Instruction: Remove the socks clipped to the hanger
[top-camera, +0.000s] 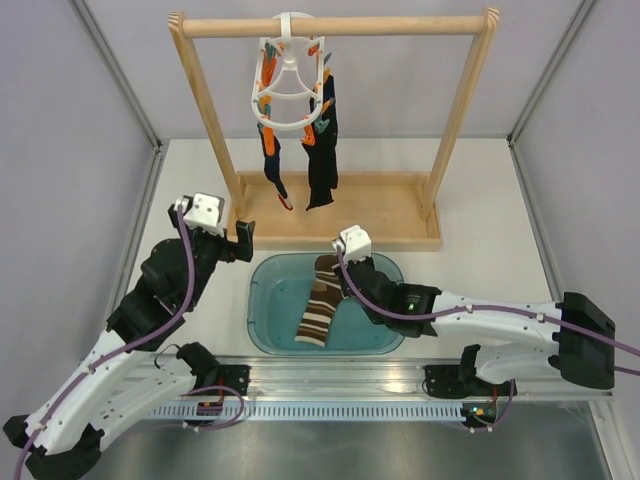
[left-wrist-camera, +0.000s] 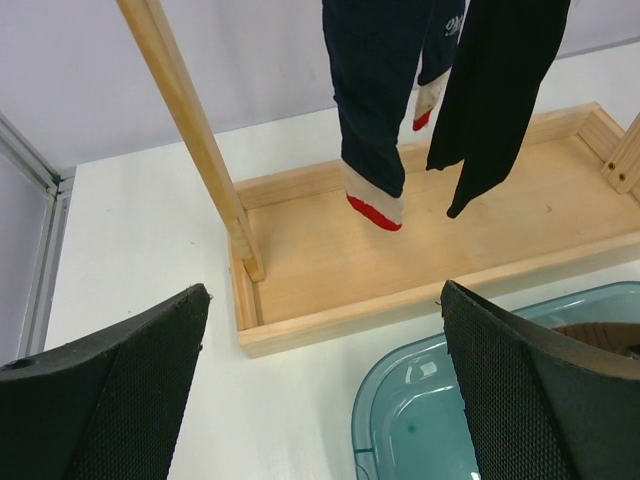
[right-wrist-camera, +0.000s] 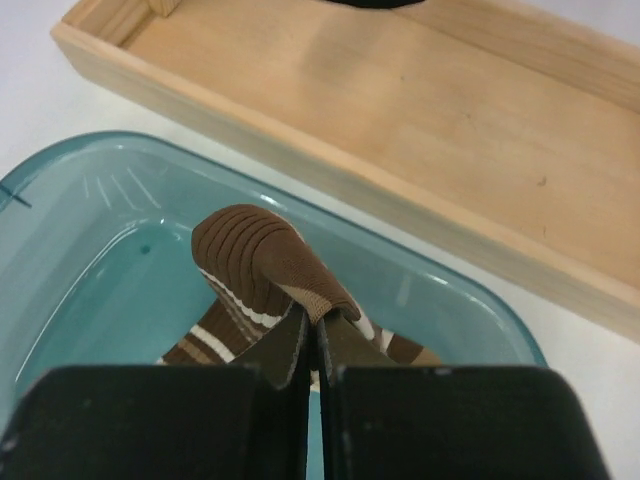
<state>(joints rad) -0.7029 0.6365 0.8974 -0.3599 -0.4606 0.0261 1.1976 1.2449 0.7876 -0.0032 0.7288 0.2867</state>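
The dark socks (top-camera: 322, 150) hang straight down from the hanger (top-camera: 288, 62) near the counter's (top-camera: 480, 270) far edge, ahead and slightly right of the wide-open left claw (left-wrist-camera: 325, 290), the nearer one, while the right claw (right-wrist-camera: 313, 330) pinches a striped sock (right-wrist-camera: 255, 265) in the tub (right-wrist-camera: 80, 230).

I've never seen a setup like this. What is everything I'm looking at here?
wooden rail frame: one, pale wood, far side of the table, with a tray base
clip hanger: one, white with orange and teal pegs, hooked on the frame's top rail
dark socks: three as far as I can tell, navy and black, clipped to the hanger
striped sock: one, brown, tan and white, in the tub
tub: one, clear teal, in front of the frame
table: one, white
left gripper: black, open, empty, near the frame's left post
right gripper: black, shut on the striped sock
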